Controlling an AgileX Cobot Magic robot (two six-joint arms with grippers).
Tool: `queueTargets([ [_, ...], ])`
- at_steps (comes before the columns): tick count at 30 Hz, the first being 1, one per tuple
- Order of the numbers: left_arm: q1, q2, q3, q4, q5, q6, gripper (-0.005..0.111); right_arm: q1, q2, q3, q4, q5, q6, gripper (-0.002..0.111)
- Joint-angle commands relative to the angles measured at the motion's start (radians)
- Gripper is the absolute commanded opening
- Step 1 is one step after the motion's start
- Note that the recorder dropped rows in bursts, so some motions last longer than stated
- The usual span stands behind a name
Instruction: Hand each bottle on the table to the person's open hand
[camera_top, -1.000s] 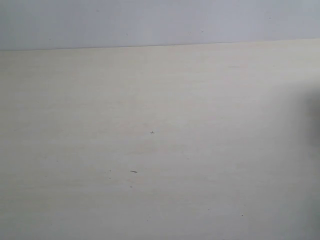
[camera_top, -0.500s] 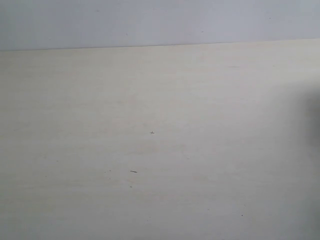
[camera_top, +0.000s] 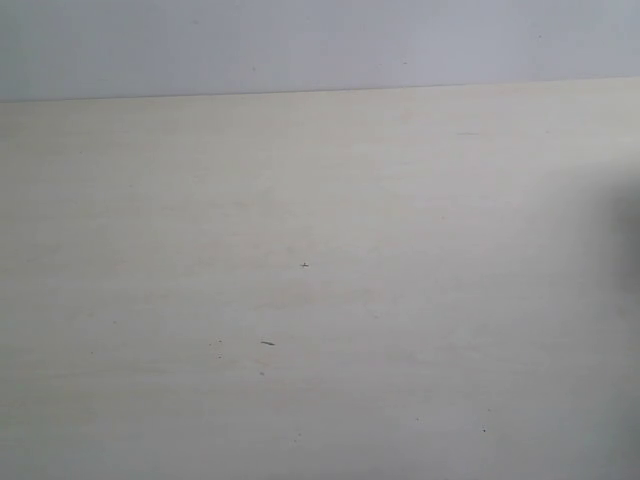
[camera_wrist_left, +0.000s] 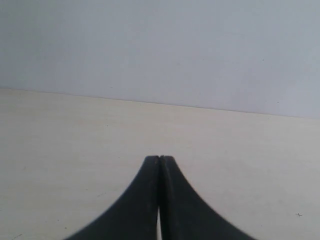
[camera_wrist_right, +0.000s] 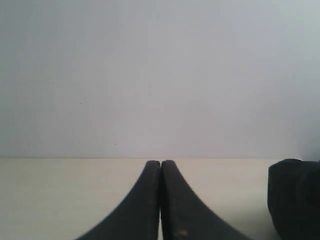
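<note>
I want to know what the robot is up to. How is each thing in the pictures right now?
left gripper: shut, holding nothing.
right gripper: shut, holding nothing.
table: flat, pale, a few tiny dark specks.
black object: cut off by the picture's edge, cannot tell what it is.
bottles: none in view.

The exterior view looks down at a slant over the tabletop (camera_top: 320, 300) toward the far wall (camera_top: 320, 40). The left wrist view sits low behind the left claw (camera_wrist_left: 159, 160), facing that wall; the right wrist view, behind the right claw (camera_wrist_right: 160, 163), looks nearly level. All three share the tabletop's far edge.
</note>
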Motion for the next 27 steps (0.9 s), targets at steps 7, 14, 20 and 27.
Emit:
queueTargets([
  [7,0.003,-0.006,0.003,-0.005,-0.003,0.001,0.000,-0.043,-0.005,0.005,-0.013,0.010,0.012,0.000],
  [14,0.003,-0.006,0.003,-0.005,-0.003,0.001,0.000,-0.043,-0.005,0.005,-0.446,0.055,0.472,0.000],
  [20,0.003,-0.006,0.003,-0.005,-0.003,0.004,0.000,-0.043,-0.005,0.005,-0.446,0.055,0.472,0.000],
  [27,-0.079,-0.006,0.003,-0.005,-0.003,0.004,0.000,-0.043,-0.005,0.005,-0.446,0.055,0.472,0.000],
])
